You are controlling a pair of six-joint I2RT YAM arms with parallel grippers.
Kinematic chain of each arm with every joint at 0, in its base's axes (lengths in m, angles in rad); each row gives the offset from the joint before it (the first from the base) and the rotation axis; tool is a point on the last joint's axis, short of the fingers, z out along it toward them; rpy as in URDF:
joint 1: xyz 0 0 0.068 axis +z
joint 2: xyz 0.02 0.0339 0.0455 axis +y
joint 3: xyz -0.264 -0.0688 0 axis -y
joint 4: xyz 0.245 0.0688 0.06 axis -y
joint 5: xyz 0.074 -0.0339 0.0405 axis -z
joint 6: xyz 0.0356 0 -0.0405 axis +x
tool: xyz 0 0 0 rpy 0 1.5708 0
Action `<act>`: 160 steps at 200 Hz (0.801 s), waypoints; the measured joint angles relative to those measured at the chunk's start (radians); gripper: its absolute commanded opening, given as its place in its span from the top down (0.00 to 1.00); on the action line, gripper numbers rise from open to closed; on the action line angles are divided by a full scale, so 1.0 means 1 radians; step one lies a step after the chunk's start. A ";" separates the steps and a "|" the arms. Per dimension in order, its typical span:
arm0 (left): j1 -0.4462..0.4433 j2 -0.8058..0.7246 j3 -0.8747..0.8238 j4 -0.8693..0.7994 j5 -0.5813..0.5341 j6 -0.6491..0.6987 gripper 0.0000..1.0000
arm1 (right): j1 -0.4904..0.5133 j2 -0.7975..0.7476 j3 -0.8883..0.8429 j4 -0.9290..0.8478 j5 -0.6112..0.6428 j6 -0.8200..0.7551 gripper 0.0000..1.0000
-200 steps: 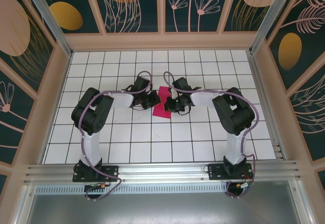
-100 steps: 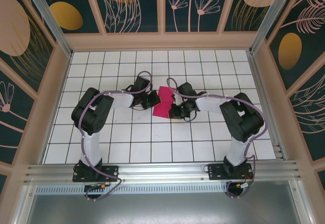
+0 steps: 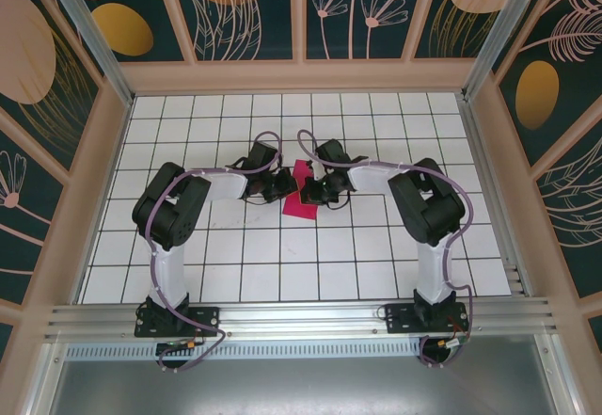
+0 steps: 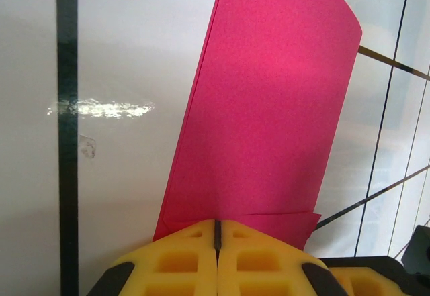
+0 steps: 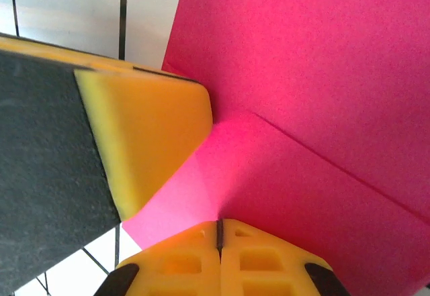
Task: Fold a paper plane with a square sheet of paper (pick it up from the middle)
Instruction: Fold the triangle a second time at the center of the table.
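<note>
The left claw [image 4: 217,232] is clenched on the near edge of the half-folded square sheet of paper [image 4: 269,108]. The right claw [image 5: 220,232] is clenched too, tips against the sheet. The sheet sits mid-way up the bench [image 3: 282,274] between them, and any opposed tug could tear it or skew the crease.

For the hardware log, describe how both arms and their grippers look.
Both the left arm and the right arm have white links between bulky black joint housings, on black bases. A purple cable loops loosely along each. The left gripper and the right gripper have yellow fingers with square recessed pockets on black backing.
</note>
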 measured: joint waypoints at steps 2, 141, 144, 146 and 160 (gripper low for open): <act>0.000 0.000 0.000 0.000 0.000 0.000 0.92 | 0.000 0.000 0.000 0.000 0.000 0.000 1.00; 0.000 0.000 0.006 -0.004 0.009 -0.002 0.84 | -0.037 -0.297 -0.355 0.037 -0.040 0.008 0.98; 0.000 0.000 0.008 -0.005 0.010 0.001 0.83 | -0.044 -0.304 -0.354 0.041 -0.042 0.011 0.96; 0.000 0.000 0.008 -0.006 0.011 0.000 0.82 | -0.050 -0.310 -0.354 0.045 -0.043 0.014 0.96; -0.001 0.000 0.019 -0.015 0.015 0.002 0.76 | -0.088 -0.351 -0.354 0.071 -0.048 0.035 0.88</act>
